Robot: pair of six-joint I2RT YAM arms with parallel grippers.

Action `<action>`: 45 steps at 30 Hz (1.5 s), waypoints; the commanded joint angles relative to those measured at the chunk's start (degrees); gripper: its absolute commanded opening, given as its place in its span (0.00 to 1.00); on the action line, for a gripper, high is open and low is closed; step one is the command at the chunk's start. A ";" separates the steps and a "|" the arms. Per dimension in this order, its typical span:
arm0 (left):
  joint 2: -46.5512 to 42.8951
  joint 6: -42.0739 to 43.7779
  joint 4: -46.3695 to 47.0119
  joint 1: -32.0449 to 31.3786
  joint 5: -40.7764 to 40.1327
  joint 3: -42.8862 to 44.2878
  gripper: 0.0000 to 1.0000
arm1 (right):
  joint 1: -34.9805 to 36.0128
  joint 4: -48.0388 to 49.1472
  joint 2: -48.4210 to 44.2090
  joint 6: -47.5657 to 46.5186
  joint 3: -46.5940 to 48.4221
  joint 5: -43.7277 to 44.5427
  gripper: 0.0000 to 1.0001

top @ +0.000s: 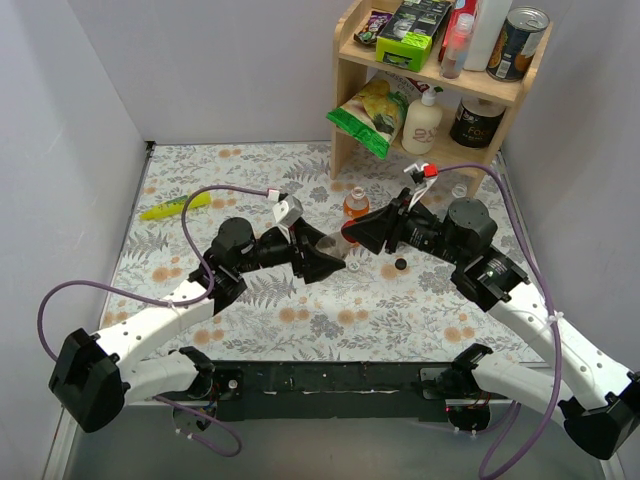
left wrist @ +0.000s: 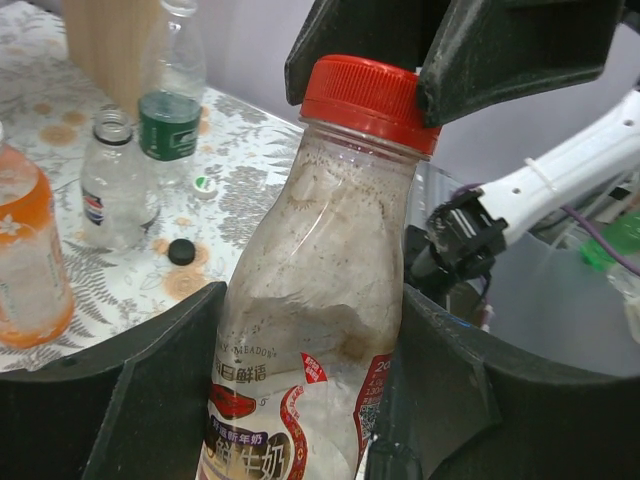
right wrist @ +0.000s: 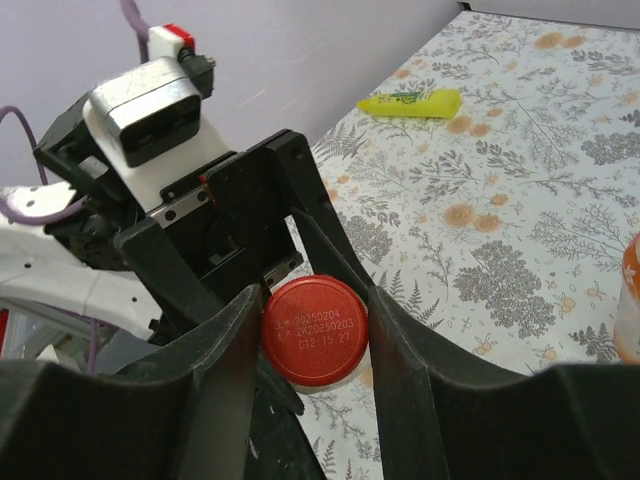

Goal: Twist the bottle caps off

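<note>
The reddish-labelled bottle [left wrist: 335, 200] is up off the table between both arms, lying at a slant in the top view [top: 336, 244]. My left gripper [left wrist: 312, 300] is shut on its body, one finger on each side of the label. Its red cap [right wrist: 315, 335] sits between the fingers of my right gripper [right wrist: 316, 305], which is shut on it with both pads touching its rim. On the table stand the orange-filled bottle [left wrist: 25, 260], the dark-blue-labelled bottle [left wrist: 115, 190] with an open neck, and the green-labelled bottle [left wrist: 172, 100]. A black cap [left wrist: 181, 252] and a whitish cap [left wrist: 203, 184] lie loose.
A wooden shelf [top: 350, 110] with tins, snack bags and a white pump bottle [top: 422, 122] stands at the back right. A yellow-green tube [top: 175, 207] lies at the far left of the flowered tablecloth. Grey walls close in both sides.
</note>
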 commanded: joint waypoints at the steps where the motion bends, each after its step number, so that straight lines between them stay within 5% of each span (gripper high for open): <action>1: 0.29 -4.52 9.69 2.51 17.01 2.27 0.42 | 0.20 0.04 1.03 -6.35 2.56 -9.45 0.01; 7: 2.31 -10.32 17.07 4.45 29.32 2.62 0.39 | -1.03 0.65 2.61 -10.39 3.09 -18.76 0.01; 22: 7.67 -20.43 27.62 4.98 41.56 3.67 0.35 | -4.46 0.92 4.90 -19.80 6.16 -43.56 0.01; 30: 6.62 -11.14 14.31 5.06 35.95 5.25 0.35 | -4.64 -0.39 4.38 -19.46 6.34 -39.01 0.01; 38: 4.95 -3.39 4.35 5.06 24.09 5.78 0.35 | -5.25 -3.21 1.04 -16.11 6.69 -23.37 0.73; 45: 3.11 -0.23 -0.04 5.06 15.75 5.78 0.35 | -5.43 -6.11 -3.79 -13.83 6.78 -6.61 0.87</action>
